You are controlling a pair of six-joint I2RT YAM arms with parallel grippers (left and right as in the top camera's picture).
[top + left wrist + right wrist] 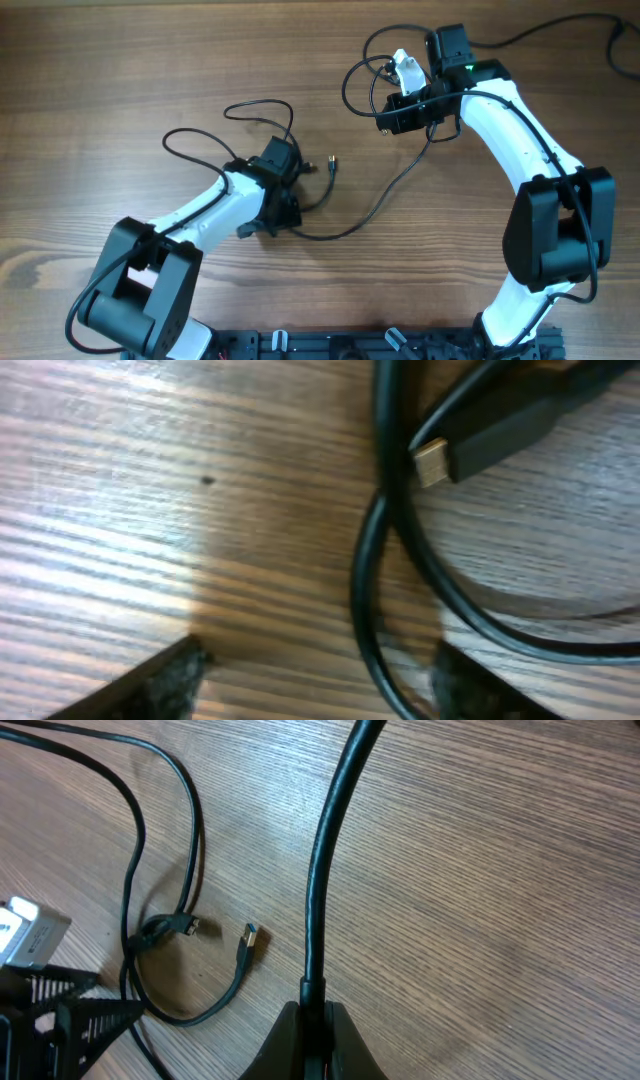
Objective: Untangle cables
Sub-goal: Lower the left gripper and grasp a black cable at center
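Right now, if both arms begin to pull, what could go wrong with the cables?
1. The right gripper is shut on one cable. It seems to run toward the left gripper, so a hard pull may tighten the knot there.
2. The left gripper is open over crossing strands; closing may catch two together.
3. The gold-tipped plug lies beside those strands and may snag.

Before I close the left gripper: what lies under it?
Under the open left gripper, black cables cross on the table, a gold-tipped plug beside them. Overhead, the gripper covers them.
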